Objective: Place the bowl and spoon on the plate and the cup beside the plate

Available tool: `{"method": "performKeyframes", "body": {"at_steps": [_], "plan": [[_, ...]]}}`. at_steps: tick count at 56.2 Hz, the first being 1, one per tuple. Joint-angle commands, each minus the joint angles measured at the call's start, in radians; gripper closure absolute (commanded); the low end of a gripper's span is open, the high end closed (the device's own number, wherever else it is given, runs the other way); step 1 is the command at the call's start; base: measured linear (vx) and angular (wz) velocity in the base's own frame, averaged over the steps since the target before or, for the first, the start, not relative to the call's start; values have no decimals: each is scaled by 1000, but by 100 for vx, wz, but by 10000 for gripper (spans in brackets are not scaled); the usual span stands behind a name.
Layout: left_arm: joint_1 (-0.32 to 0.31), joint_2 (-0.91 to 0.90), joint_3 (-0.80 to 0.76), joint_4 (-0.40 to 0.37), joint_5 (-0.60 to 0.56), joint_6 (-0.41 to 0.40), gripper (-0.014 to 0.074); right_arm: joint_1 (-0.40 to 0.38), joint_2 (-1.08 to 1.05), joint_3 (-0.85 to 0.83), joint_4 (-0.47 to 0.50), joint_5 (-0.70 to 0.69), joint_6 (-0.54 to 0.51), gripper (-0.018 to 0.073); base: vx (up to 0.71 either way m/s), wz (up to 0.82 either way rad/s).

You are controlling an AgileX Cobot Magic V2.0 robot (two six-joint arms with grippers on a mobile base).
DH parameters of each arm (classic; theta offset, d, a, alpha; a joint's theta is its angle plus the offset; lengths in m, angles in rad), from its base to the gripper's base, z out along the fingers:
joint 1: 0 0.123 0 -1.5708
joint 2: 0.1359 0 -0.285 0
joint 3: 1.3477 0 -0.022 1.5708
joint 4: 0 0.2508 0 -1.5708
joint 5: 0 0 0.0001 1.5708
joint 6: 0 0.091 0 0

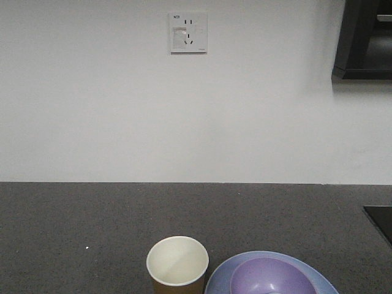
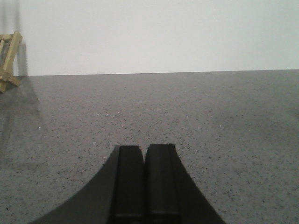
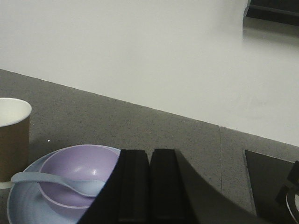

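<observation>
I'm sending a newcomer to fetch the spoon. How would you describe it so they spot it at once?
On the dark grey speckled countertop, find the round light blue plate beside the brown paper cup. The small lavender bowl sits on it. The pale blue-white spoon lies across both, scoop in the bowl: the only slender thing there.

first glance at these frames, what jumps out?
The table setting at the counter's near edge: a lavender bowl sits on the light blue plate, with a pale spoon resting in the bowl, handle out over the rim. A kraft paper cup stands upright just left of the plate. Both end effectors, left and right, are shut and empty.
</observation>
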Motion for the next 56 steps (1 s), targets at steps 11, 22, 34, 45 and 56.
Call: {"method": "performKeyframes", "body": {"at_steps": [11, 22, 34, 45, 56], "plan": [[1, -17, -26, -10, -87, 0, 603, -1, 4, 51, -87, -153, 115, 568, 0, 0], [1, -17, -26, -10, -87, 0, 603, -36, -98, 329, -285, -340, 415, 568, 0, 0], [1, -17, -26, -10, -87, 0, 603, -125, -252, 567, -229, -447, 484, 568, 0, 0], [1, -16, -26, -10, -86, 0, 603, -138, -280, 592, -252, -405, 484, 568, 0, 0], [1, -16, -26, -10, -86, 0, 603, -138, -279, 592, -252, -405, 484, 568, 0, 0]]}}
